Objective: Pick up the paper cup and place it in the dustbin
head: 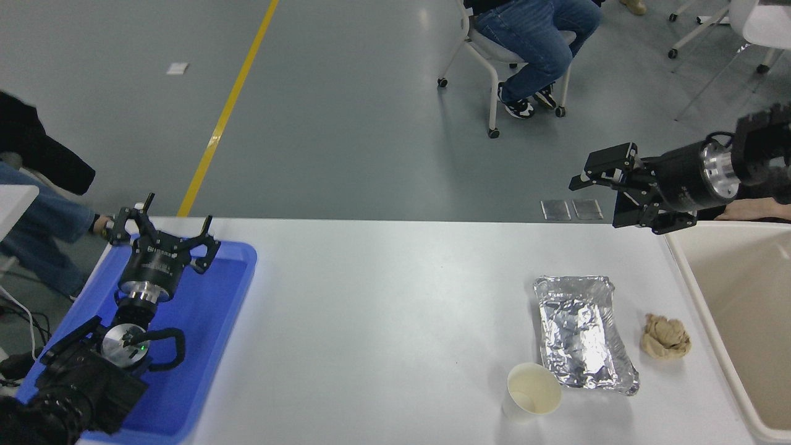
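Note:
The small white paper cup (pixel 534 390) stands upright on the white table near its front edge, just left of the crumpled foil tray (pixel 584 332). The cream dustbin (pixel 692 285) fills the right edge of the view. My right gripper (pixel 602 198) is open and empty, held in the air over the table's far right edge next to the bin's far corner, well away from the cup. My left gripper (pixel 162 227) is open and empty, parked over the blue tray (pixel 210 321) at the lower left.
A crumpled tan paper ball (pixel 665 337) lies between the foil tray and the bin. A seated person (pixel 537 37) is beyond the table at the top. Another person's arm (pixel 43 222) is at the left edge.

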Available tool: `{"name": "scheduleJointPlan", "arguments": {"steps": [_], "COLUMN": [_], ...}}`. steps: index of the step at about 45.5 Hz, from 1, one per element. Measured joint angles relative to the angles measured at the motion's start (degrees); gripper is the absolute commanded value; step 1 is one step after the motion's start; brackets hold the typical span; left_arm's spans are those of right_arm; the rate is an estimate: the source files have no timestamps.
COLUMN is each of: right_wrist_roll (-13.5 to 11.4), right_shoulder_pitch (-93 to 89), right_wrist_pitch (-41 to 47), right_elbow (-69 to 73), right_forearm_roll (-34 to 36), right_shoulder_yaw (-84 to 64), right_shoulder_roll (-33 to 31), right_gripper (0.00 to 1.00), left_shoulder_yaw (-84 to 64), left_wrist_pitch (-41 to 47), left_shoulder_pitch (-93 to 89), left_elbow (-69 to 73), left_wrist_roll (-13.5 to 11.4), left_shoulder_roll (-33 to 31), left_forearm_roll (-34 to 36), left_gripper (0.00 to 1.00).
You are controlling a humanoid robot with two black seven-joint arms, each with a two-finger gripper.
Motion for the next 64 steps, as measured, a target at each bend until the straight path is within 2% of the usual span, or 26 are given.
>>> {"name": "scheduleJointPlan", "arguments": {"steps": [16, 26, 50, 64], "right_wrist_roll": [0.0, 0.0, 0.3, 0.4], "right_shoulder_pitch": [14.8, 22.5, 37.2, 39.9], "right_wrist_pitch": [0.5, 1.4, 6.8, 8.3], "right_elbow": [7.6, 14.0, 24.9, 26.1], "right_forearm_roll": [-4.6, -4.3, 10.7, 15.5], "right_shoulder_yaw": [-19.2, -26.7, -33.8, -33.8], "right_shoulder_roll": [11.4, 14.8, 21.0, 24.3], "right_gripper": [1.0, 1.0, 1.0, 1.0], "left_shoulder_yaw": [0.0, 0.0, 0.0, 0.0], "left_wrist_pitch": [0.0, 0.0, 0.0, 0.0], "left_shoulder_pitch": [0.0, 0.0, 0.1, 0.1], "left_elbow": [0.0, 0.0, 0.1, 0.1], "left_wrist_roll": [0.0, 0.0, -0.1, -0.1], "left_shoulder_roll": [0.0, 0.0, 0.2, 0.2], "left_forearm_roll": [0.0, 0.0, -0.1, -0.1], "left_gripper": [1.0, 1.0, 1.0, 1.0]}}
